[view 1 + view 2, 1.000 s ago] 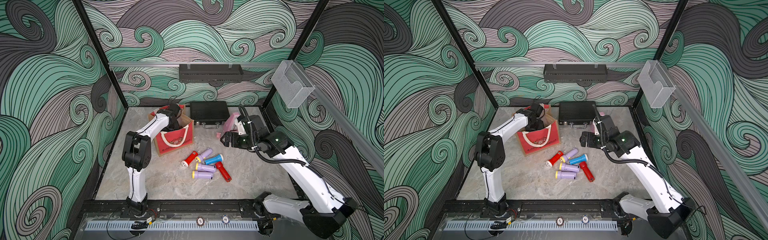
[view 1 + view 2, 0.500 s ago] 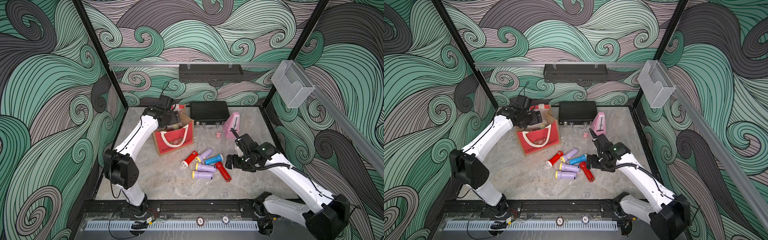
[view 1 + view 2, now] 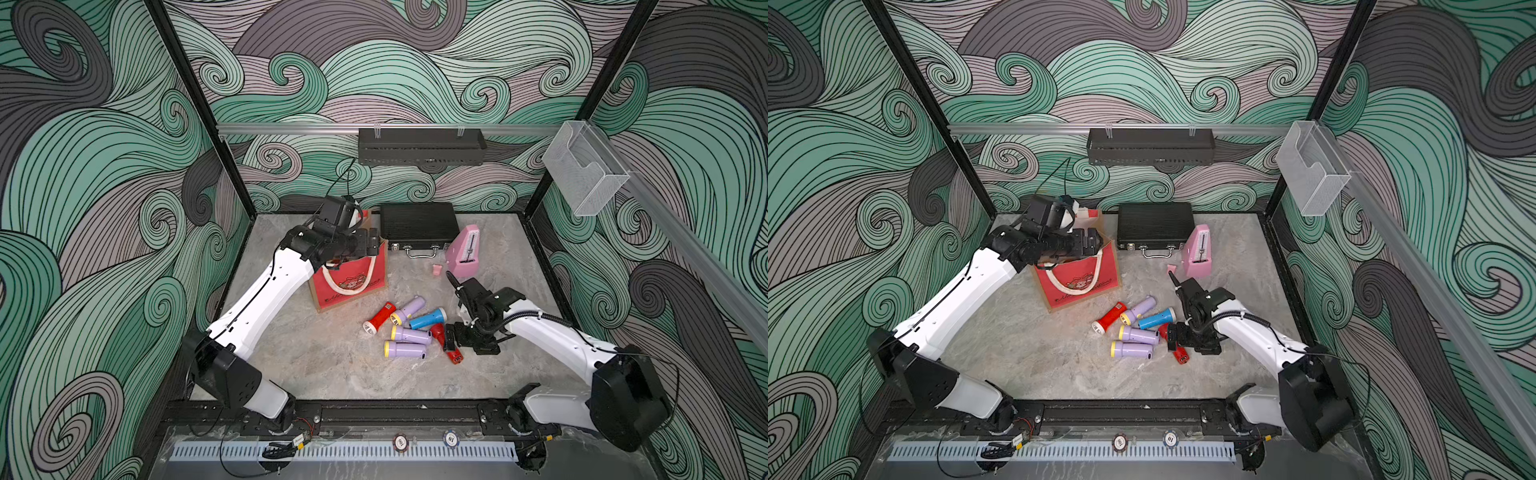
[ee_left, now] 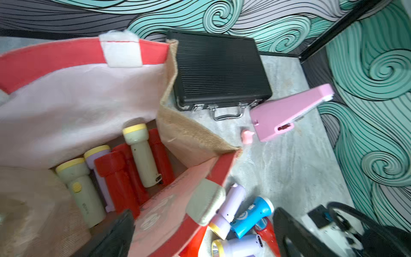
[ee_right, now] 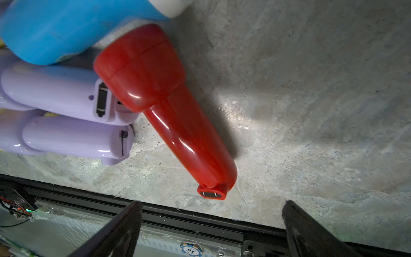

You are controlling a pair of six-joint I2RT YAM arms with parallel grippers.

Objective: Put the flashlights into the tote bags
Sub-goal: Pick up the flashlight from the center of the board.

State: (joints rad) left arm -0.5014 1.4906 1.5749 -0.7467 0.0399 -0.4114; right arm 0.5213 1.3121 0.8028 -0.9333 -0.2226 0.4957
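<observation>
Lowered now to the red flashlight (image 5: 169, 111) on the table (image 5: 311, 111), the right gripper (image 5: 212, 202) stands spread at its tail, ready to pick, while the left gripper (image 4: 166, 207), newly spread over the bag (image 4: 66, 55), likely released one among the flashlights (image 4: 142, 155) inside.

Walls (image 3: 104, 174): swirling waves of teal, mauve-grey and charcoal, lined black. The table (image 3: 324, 365) is mottled grey marble. Left of centre in a top view, the tote bag (image 3: 353, 286) has a red printed front, brown jute sides and white rope handles. Its lining (image 4: 77, 106) is pale pink; inside lie pale green flashlights (image 4: 142, 155) with yellow heads, red flashlights (image 4: 120, 175) and seemingly a lilac one. Below centre: lilac flashlights (image 3: 411, 335) with yellow heads, a blue flashlight (image 3: 426, 321), red ones. The case (image 3: 417, 224) is ribbed black, the metronome (image 3: 463, 253) pink.
</observation>
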